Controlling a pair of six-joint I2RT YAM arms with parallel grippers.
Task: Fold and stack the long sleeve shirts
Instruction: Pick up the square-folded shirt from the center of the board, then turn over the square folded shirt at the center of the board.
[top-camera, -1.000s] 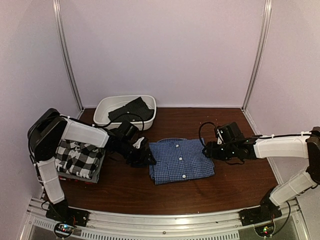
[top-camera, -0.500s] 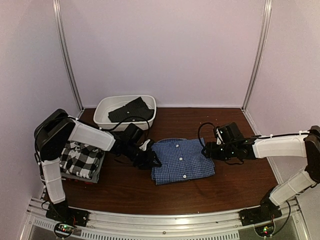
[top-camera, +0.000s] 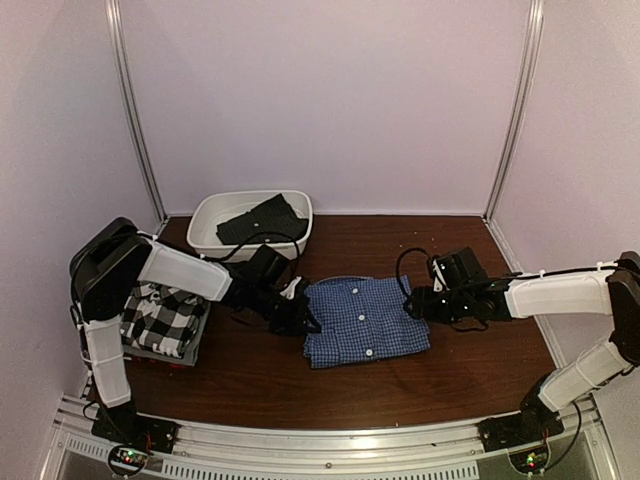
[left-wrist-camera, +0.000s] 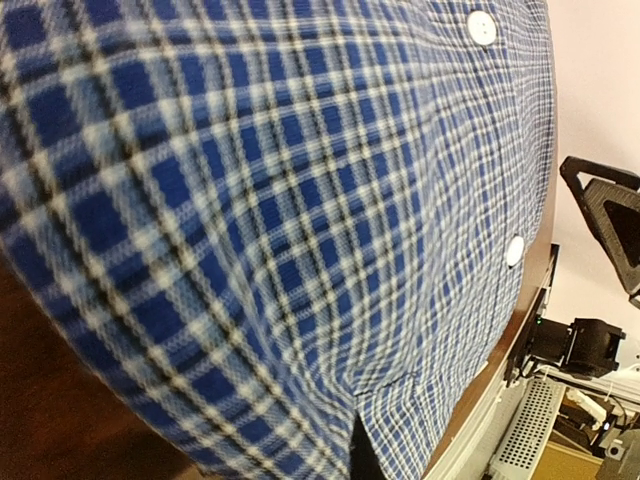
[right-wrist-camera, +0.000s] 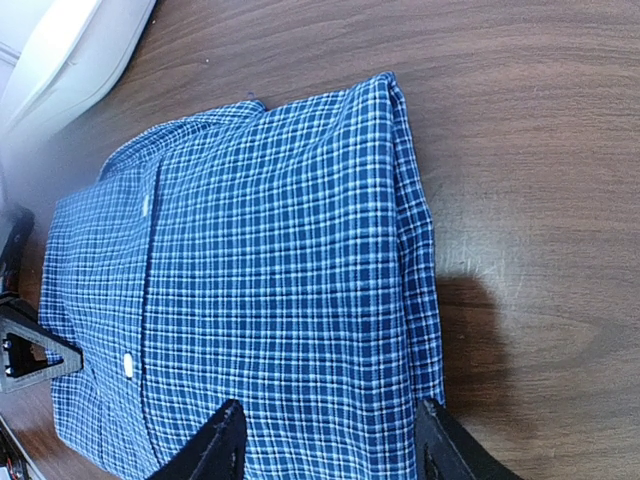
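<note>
L fingers (top-camera: 298, 318): closed tight on the left edge of the blue check shirt (top-camera: 365, 320). Top view shows them at that edge. L wrist view shows no clear finger, just check cloth bulging close to the lens and filling most of the frame.

R fingers (right-wrist-camera: 225, 445): part-open, a clear gap between the 2 tips, the shirt's right edge lying in that gap. Can't tell if they touch the cloth. In top view they sit at the shirt's right edge.

Blue shirt: folded to a rough rectangle, flat on the bench (top-camera: 330, 390), mid-bench between both arms. Buttons: 3 in top view, 2 in L wrist view, 2 in R wrist view. R wrist view alone shows the doubled fold along the right edge. It also shows a black triangular finger frame at the far edge.

Top view shows the rest:
- Stack at bench left, partly under the L arm: black-white plaid shirt (top-camera: 160, 315) on top, a grey layer (top-camera: 172, 352) and a red sliver beneath, too small to say more.
- 1 white basin (top-camera: 205, 215) at the back left, 1 dark cloth (top-camera: 262, 218) in it.

Counts: 2 arms, 1 blue shirt, 1 stack, 1 basin.
</note>
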